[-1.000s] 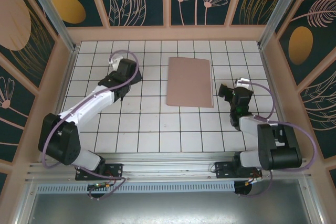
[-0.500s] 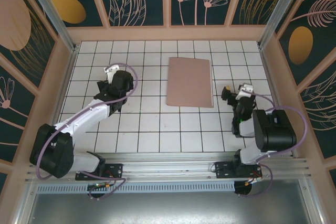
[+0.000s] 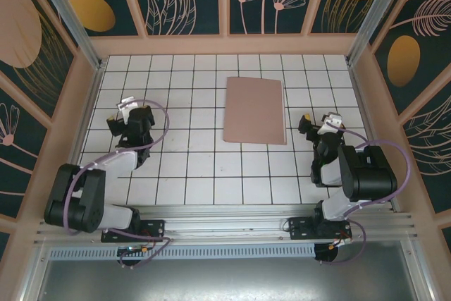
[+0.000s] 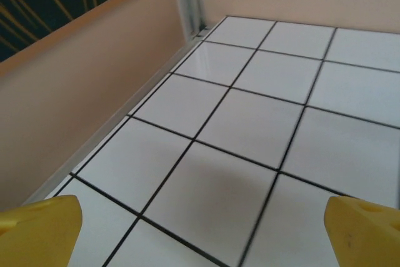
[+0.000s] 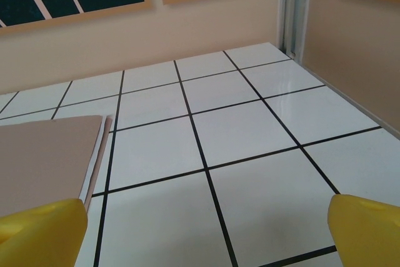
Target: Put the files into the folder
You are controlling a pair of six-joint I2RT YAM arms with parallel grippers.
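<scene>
The left arm has drawn back toward its base, and the left gripper (image 4: 203, 232) and right gripper (image 5: 205, 232) stand wide open and empty, which suggests the filing is done. The one folder (image 3: 255, 111) lies shut and flat, just ahead and left of the right fingers and well off to the right of the left ones. Its sheets (image 5: 94, 166) show as a pale sliver along its edge (too thin to count).

Bright even light, soft shadows, blurred yellow fingers (image 4: 37, 229) at frame edges
</scene>
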